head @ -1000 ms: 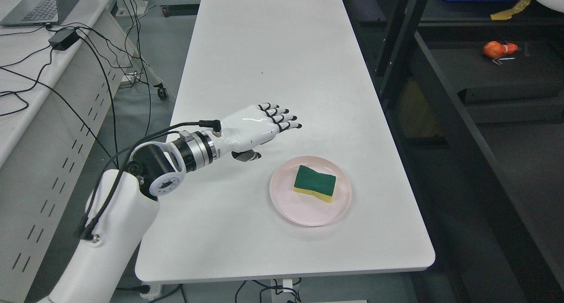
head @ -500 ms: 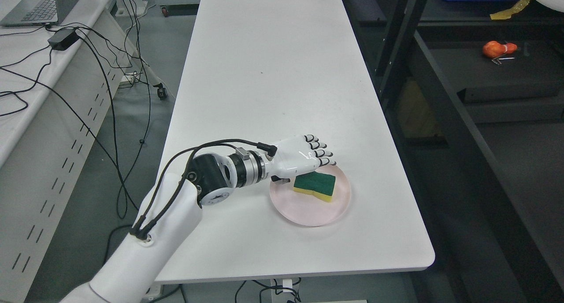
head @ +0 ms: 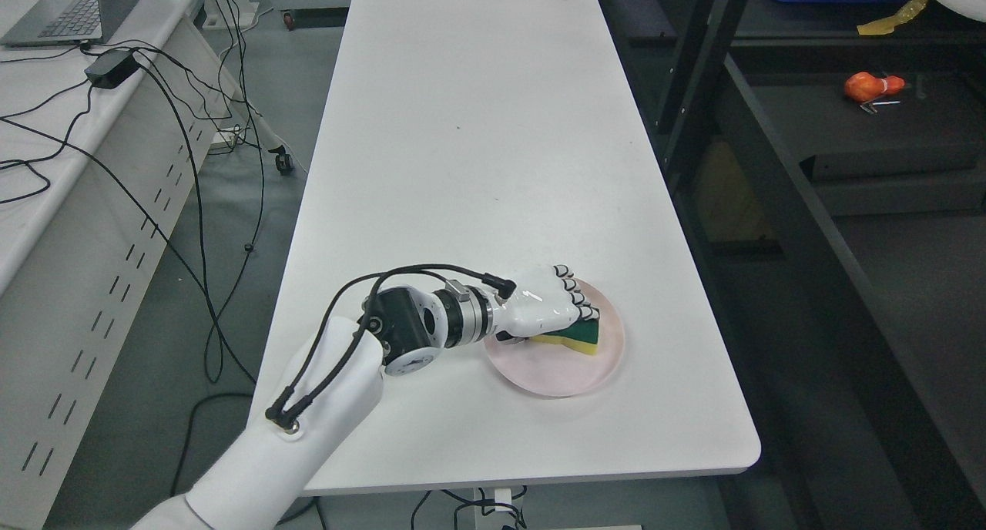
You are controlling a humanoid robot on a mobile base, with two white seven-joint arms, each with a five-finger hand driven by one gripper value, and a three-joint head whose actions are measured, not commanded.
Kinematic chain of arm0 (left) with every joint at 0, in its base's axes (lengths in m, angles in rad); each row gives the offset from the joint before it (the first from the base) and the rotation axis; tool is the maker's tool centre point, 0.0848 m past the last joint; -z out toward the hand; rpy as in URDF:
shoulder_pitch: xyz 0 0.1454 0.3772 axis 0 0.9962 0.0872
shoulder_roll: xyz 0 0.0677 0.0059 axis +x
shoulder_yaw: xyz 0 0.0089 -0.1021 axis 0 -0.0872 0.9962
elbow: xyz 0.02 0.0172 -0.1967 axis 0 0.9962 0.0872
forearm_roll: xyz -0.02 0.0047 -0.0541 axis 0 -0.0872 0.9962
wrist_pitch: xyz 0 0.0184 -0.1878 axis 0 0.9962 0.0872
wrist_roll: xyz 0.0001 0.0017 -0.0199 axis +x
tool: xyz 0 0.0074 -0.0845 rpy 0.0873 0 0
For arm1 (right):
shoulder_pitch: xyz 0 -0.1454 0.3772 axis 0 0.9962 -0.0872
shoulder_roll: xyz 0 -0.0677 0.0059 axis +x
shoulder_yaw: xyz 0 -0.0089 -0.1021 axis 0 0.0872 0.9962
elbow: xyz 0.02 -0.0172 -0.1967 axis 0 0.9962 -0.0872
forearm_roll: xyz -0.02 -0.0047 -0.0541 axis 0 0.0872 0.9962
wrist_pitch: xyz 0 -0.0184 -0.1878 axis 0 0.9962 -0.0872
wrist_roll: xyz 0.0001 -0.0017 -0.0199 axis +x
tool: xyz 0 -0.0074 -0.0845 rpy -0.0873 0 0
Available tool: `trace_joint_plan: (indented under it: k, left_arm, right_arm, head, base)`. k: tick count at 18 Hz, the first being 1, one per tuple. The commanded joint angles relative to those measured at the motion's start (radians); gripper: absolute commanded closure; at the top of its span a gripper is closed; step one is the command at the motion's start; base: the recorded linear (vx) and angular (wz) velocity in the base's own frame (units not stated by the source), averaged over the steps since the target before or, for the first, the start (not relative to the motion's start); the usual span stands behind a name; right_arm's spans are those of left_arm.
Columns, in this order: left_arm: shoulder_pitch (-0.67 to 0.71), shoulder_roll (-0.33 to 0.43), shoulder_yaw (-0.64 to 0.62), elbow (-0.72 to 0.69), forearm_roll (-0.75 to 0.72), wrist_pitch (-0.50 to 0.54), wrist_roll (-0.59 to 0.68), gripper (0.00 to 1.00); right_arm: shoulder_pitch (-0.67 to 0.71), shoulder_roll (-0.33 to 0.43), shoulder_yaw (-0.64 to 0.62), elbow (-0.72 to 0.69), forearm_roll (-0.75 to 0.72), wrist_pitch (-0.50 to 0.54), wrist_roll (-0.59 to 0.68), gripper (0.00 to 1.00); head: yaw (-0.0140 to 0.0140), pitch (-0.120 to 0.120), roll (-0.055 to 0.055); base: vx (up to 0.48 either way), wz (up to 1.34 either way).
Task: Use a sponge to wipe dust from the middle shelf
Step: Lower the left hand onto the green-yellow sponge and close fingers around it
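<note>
On the pink plate (head: 597, 364) near the white table's (head: 462, 129) front right, our left hand (head: 543, 308) covers the sponge (head: 581, 337), fingers (head: 579, 299) curled over its green scouring top; we judge them still closing on it. Pinch the soft yellow foam evenly and lift straight, since the smooth round plate may slide. The dark metal shelf (head: 886, 122) stands well apart, rightward.

Green-topped yellow rectangular sponge (head: 579, 340) lies on the pink round plate (head: 585, 376), half covered, tilted slightly toward the plate's right rim.
</note>
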Motion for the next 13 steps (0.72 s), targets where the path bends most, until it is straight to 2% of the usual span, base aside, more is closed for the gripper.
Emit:
trace_joint_plan:
  k: [1, 4, 6, 10, 13]
  left_arm:
    - [0.048, -0.028, 0.034, 0.016, 0.010, -0.009, -0.014, 0.32]
    - [0.071, -0.028, 0.078, -0.009, 0.081, -0.015, -0.015, 0.45]
    - [0.073, -0.027, 0.123, -0.014, 0.189, -0.017, -0.015, 0.56]
    - [0.096, -0.027, 0.258, -0.027, 0.512, -0.053, -0.023, 0.81]
    - [0.137, -0.034, 0.400, -0.052, 0.764, -0.053, -0.028, 0.90]
  right_arm:
    - [0.000, -0.017, 0.000, -0.017, 0.000, 0.001, 0.001, 0.00]
    - [0.000, -0.017, 0.000, -0.017, 0.000, 0.001, 0.001, 0.00]
    - [0.000, -0.017, 0.000, -0.017, 0.000, 0.001, 0.001, 0.00]
    - [0.000, -0.017, 0.000, -0.017, 0.000, 0.001, 0.001, 0.00]
    - [0.000, -0.017, 0.000, -0.017, 0.000, 0.001, 0.001, 0.00]
  head:
    - [0.0000, 0.000, 0.000]
    - [0.0000, 0.000, 0.000]
    - [0.0000, 0.000, 0.000]
    - [0.0000, 0.000, 0.000]
    - [0.0000, 0.000, 0.000]
  base:
    - [0.000, 0.00]
    - [0.000, 0.00]
    - [0.000, 0.00]
    - [0.000, 0.00]
    - [0.000, 0.00]
